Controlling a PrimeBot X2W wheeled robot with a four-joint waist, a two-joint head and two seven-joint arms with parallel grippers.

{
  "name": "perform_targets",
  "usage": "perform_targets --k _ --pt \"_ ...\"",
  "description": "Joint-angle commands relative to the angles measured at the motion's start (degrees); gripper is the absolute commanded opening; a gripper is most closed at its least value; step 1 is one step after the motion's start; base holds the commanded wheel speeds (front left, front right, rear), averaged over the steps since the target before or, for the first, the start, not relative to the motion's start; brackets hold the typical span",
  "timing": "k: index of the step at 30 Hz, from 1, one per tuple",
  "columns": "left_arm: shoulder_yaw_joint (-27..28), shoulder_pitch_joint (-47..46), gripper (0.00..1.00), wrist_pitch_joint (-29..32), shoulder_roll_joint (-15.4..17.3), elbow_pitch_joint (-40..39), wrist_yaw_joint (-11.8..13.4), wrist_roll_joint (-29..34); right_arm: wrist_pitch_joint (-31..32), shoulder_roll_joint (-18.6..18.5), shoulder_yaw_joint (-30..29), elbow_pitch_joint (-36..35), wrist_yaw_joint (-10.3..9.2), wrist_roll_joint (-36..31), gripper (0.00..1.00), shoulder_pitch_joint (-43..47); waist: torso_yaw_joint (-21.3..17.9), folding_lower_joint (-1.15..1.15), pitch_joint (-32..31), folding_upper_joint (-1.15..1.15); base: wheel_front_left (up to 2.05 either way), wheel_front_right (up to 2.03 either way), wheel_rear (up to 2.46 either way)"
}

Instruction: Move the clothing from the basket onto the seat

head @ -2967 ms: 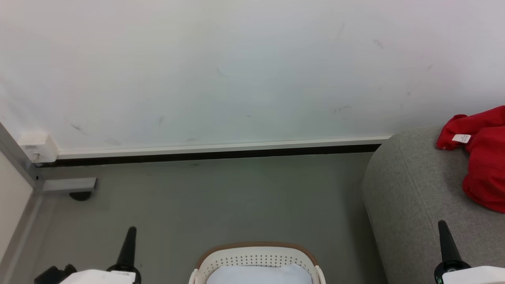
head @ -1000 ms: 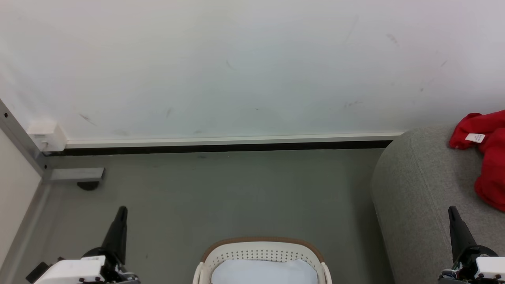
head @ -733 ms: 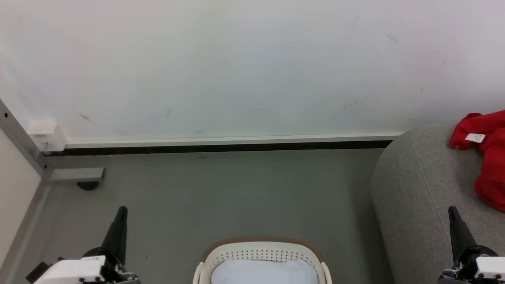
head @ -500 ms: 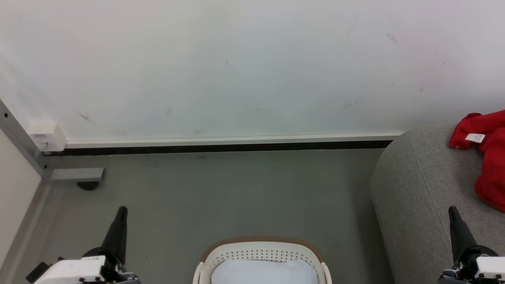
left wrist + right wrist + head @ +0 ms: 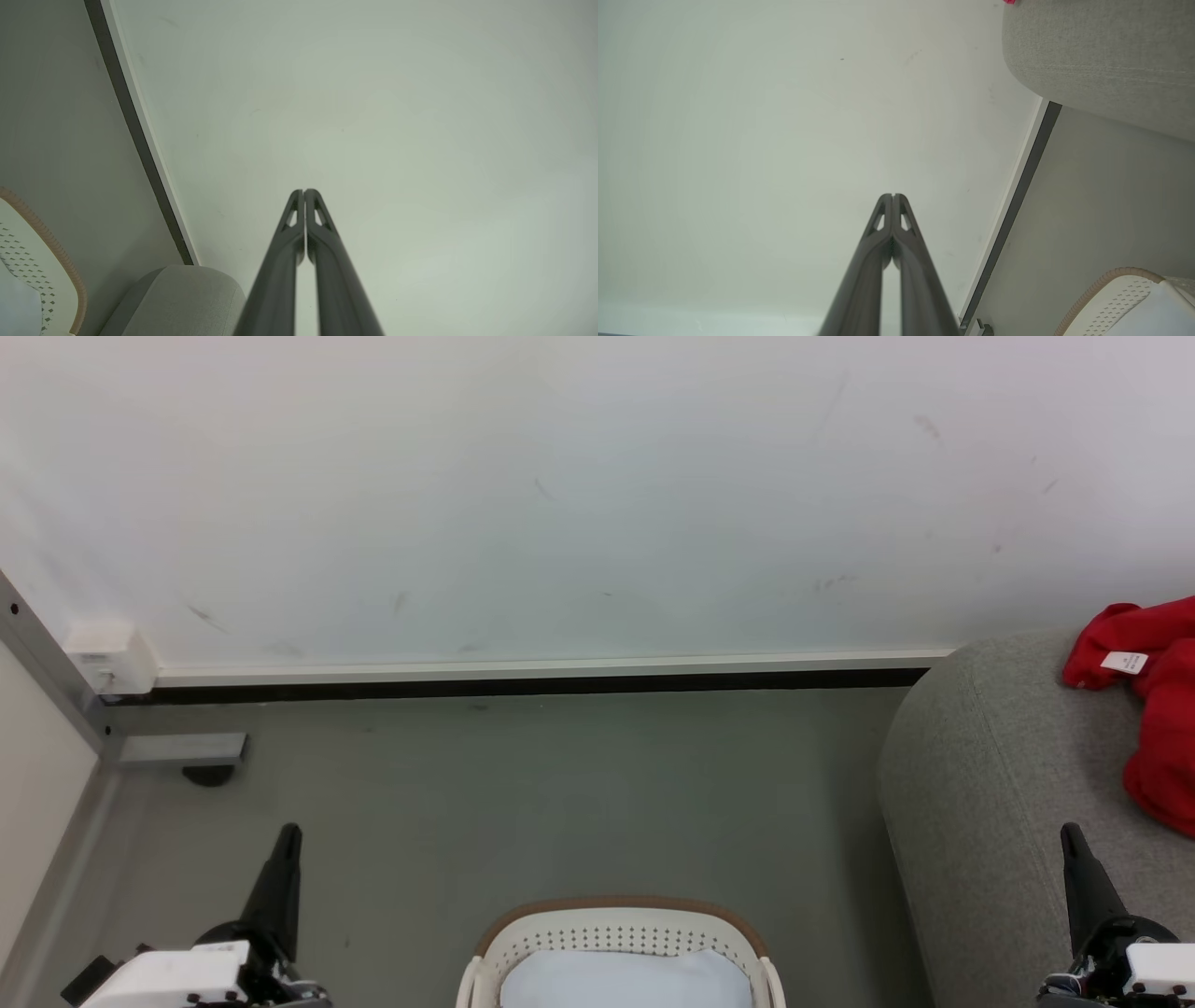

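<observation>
Some crumpled red clothing (image 5: 1167, 756) on rounded woven seat (image 5: 980, 803).

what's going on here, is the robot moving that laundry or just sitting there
Nothing is being handled right now. The left claw and right claw are both shut and empty, one on either side of the basket, pointing toward the wall. The red clothing lies on the grey seat at the robot's right. The part of the basket's inside in view looks pale, so the job seems done or nearly so.
</observation>
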Motion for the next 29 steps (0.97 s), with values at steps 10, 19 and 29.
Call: perform_targets --k 10,19,29 --pt "0.1 -0.5 0.00 0.2 0.1 -0.2 -0.3 -0.7 -0.3 -0.5 0.3 -0.2 -0.12 0.5 0.00 -0.5 0.0 0.00 0.0 0.00 0.00 0.00 0.00" --pt "0.1 -0.5 0.00 0.2 0.1 -0.2 -0.3 -0.7 -0.5 -0.7 0.4 -0.2 -0.12 0.7 0.00 -0.5 0.0 0.00 0.0 0.00 0.00 0.00 0.00" --pt "0.1 -0.5 0.00 0.2 0.1 -0.2 -0.3 -0.7 -0.6 -0.8 0.6 -0.2 -0.12 0.9 0.00 -0.4 0.0 0.00 0.0 0.00 0.00 0.00 0.00"
